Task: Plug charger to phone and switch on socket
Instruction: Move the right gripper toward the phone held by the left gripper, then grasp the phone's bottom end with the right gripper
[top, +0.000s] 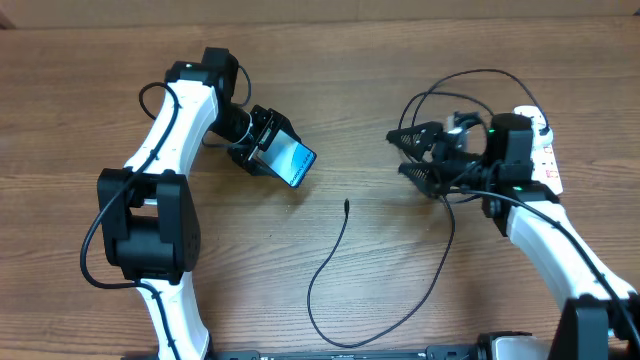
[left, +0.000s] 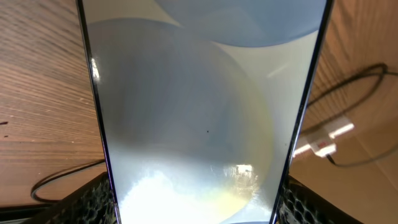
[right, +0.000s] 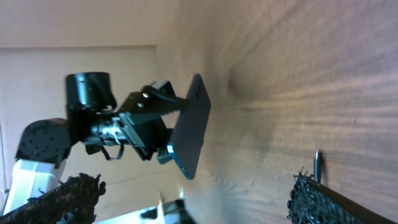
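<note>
Left gripper (top: 265, 148) pinches the phone (top: 293, 161) aloft, right gripper (top: 408, 153) hangs spread and empty — the plugging step, likely needing next a grasp on the phone with the right gripper.

The surface (top: 380, 60) is brown wood, visibly grained, with a dull sheen. The phone (left: 199, 112) has a glossy, glass-like screen catching soft glare. Either side of it, the left pincer (top: 270, 152) has black, mesh-textured pads (left: 93, 202). Right of the phone, the charger (top: 330, 265) looks like matt black rubber. The socket (top: 545, 150) is smooth white plastic.
</note>
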